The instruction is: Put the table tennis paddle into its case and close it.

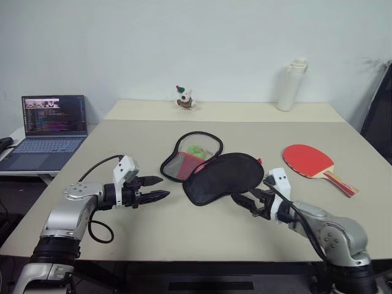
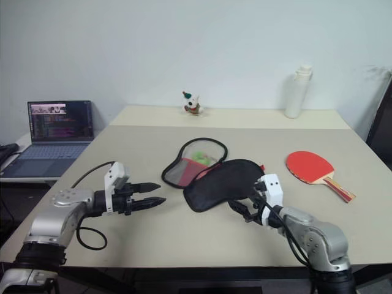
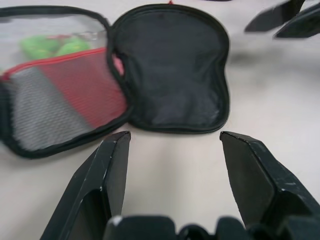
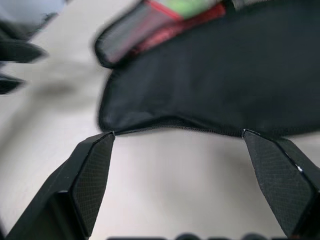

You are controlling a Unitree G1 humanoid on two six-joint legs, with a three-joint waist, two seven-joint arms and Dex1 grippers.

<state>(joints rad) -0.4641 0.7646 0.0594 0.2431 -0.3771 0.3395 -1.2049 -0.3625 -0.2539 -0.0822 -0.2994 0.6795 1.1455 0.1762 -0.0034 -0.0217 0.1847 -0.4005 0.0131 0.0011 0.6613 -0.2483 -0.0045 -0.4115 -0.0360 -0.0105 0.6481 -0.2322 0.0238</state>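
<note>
The case (image 1: 222, 177) lies unzipped and spread open in the middle of the table. Its black half faces me, and its red mesh half (image 1: 191, 156) lies behind with a green pom-pom inside. The table tennis paddle (image 1: 309, 161) rests red face up at the right, handle toward the near right. My left gripper (image 1: 158, 188) hovers open a short way left of the case, holding nothing. My right gripper (image 1: 244, 197) is open at the near right edge of the black half (image 4: 210, 75), whose zipped rim lies just beyond its fingers (image 4: 90, 170).
A small plush toy (image 1: 184, 98) and a white bottle (image 1: 292, 84) stand at the far side of the table. An open laptop (image 1: 49, 130) sits on a lower desk at the left. Bare tabletop (image 1: 184, 226) stretches along the near edge.
</note>
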